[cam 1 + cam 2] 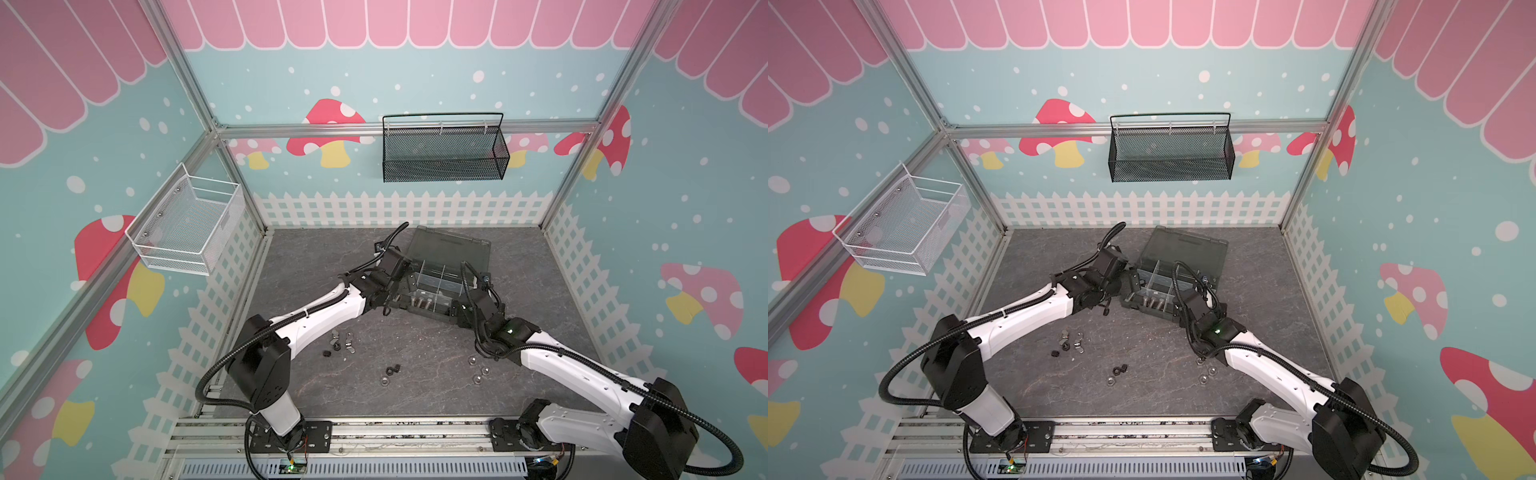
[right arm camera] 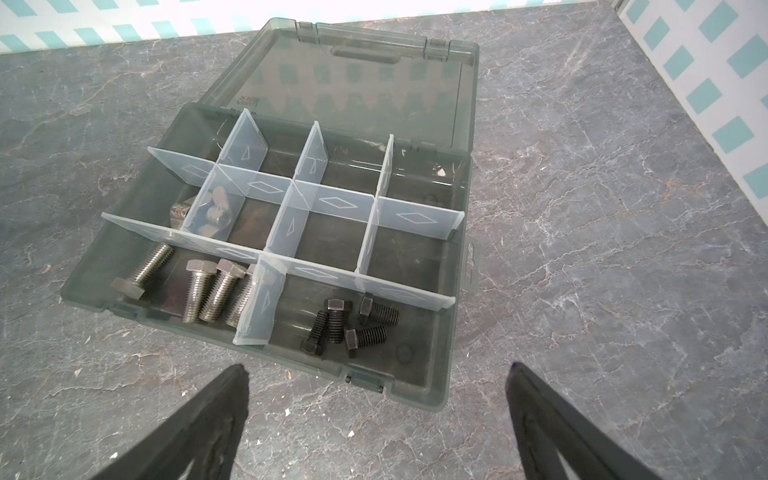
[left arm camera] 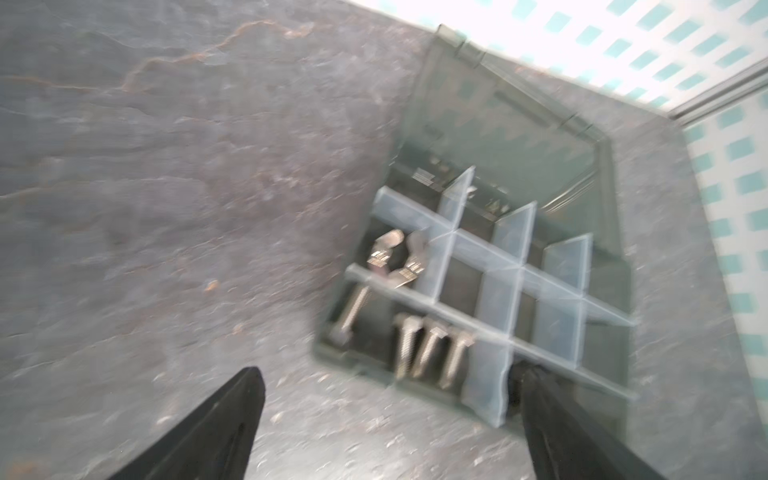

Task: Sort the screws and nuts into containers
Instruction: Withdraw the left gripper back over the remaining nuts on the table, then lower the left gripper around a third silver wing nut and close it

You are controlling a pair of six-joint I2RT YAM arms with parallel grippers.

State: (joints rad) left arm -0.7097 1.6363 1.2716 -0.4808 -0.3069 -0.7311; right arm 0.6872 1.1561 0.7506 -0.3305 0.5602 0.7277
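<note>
My left claw [image 3: 386, 372] hangs spread and empty beside the organiser box [image 2: 457, 374]. Inside it, sorted as I judge, lie silver hex bolts [image 2: 208, 291], wing nuts [image 2: 212, 212] and black bolts [image 2: 353, 324], each kind in its own compartment. My right claw [image 2: 377, 369] is spread, empty too. Left on the table [image 1: 415, 399] are mixed loose nuts [image 1: 344, 345], a black pair [image 1: 393, 369] and silver hex nuts [image 1: 477, 378].
</note>
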